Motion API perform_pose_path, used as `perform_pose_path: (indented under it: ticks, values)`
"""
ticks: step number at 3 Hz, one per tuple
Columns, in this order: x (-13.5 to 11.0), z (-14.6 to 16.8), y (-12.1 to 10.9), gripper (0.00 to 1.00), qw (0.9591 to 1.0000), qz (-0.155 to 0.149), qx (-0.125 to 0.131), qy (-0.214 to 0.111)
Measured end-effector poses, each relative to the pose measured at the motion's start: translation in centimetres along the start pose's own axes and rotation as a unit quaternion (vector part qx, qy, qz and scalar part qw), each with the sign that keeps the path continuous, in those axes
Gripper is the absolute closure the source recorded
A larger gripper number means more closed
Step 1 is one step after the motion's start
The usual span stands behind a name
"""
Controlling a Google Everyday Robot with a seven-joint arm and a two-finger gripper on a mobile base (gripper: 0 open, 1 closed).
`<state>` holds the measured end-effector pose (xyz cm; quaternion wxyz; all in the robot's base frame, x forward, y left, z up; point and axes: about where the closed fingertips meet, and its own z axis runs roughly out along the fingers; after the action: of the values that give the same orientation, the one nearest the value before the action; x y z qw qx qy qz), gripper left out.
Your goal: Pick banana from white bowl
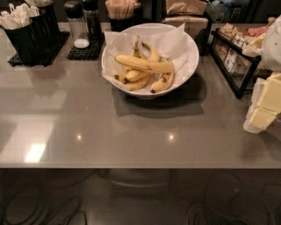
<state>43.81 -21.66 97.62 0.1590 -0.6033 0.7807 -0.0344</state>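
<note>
The white bowl [189, 52] stands at the back middle of the grey counter, lined with crinkled white paper. Several bananas lie in it. The banana [145, 64], the longest and clean yellow, lies across the top of the pile, its stem end to the right. Shorter bananas with dark tips [162, 82] lie under and around it. My gripper [260, 110] hangs at the right edge of the view, pale yellow and white, above the counter's right side. It is well to the right of the bowl and touches nothing in it.
Black cups of white plastic cutlery [19, 27] stand at the back left on a black mat. Shakers [77, 24] and a stirrer cup [119, 11] stand behind the bowl. A black wire rack of packets [232, 52] stands at the back right. The counter's front edge [131, 166] runs across below.
</note>
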Motion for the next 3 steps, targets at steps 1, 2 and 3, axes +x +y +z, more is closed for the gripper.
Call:
perform_pose_path:
  ticks: [1,2,3]
  values:
    - [0.0,0.0,0.0,0.00,1.0000,0.000,0.000,0.000]
    - [-0.5,-0.2,-0.4,0.00,0.9998,0.003,0.009,-0.016]
    - [-3.5,0.9,-2.3,0.00,0.9967,0.002,0.004,-0.081]
